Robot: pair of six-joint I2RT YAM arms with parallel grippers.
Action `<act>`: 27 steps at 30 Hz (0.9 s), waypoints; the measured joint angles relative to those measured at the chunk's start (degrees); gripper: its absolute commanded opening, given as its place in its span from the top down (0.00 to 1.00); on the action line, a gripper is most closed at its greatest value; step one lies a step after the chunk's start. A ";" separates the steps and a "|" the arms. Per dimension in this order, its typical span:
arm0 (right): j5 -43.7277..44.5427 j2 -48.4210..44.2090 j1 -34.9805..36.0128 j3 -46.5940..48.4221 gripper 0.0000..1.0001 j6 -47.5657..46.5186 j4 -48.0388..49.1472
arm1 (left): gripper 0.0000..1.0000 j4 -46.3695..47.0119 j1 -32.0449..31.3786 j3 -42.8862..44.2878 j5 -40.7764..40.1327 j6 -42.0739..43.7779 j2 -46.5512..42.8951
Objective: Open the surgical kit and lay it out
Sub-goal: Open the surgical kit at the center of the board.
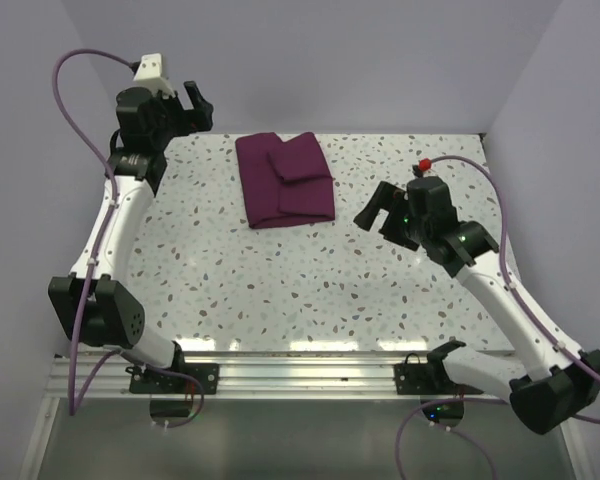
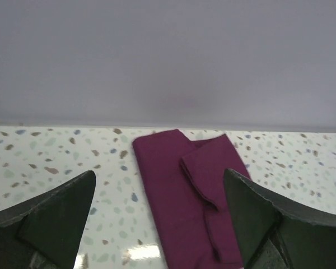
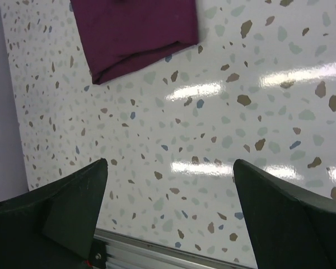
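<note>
top external: maroon wrap [image 1: 284, 180] lies between left gripper [image 1: 201, 101] and right gripper [image 1: 375, 220].

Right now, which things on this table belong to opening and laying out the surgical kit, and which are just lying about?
For the job:
- maroon cloth wrap, folded shut at the far side
- left gripper, open, holding nothing
- right gripper, open, holding nothing
No tray or instruments show.

Not for the job:
- speckled table
- metal rail at the near edge
</note>
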 measured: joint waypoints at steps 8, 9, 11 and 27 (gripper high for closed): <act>-0.26 26.69 1.44 27.98 0.02 -5.29 -3.32 | 0.00 17.68 -1.68 -20.87 16.81 -20.87 0.94; 0.42 30.49 2.05 33.16 0.02 -6.12 -4.74 | 0.00 18.51 -2.29 -25.53 16.44 -22.69 0.96; 2.34 39.58 3.58 44.89 0.02 -8.31 -6.80 | 0.00 15.67 -3.50 -31.85 16.04 -24.70 0.94; 0.55 83.06 9.73 85.15 0.03 -12.04 -20.44 | 0.00 -6.69 -4.55 -23.08 6.58 -12.74 -0.87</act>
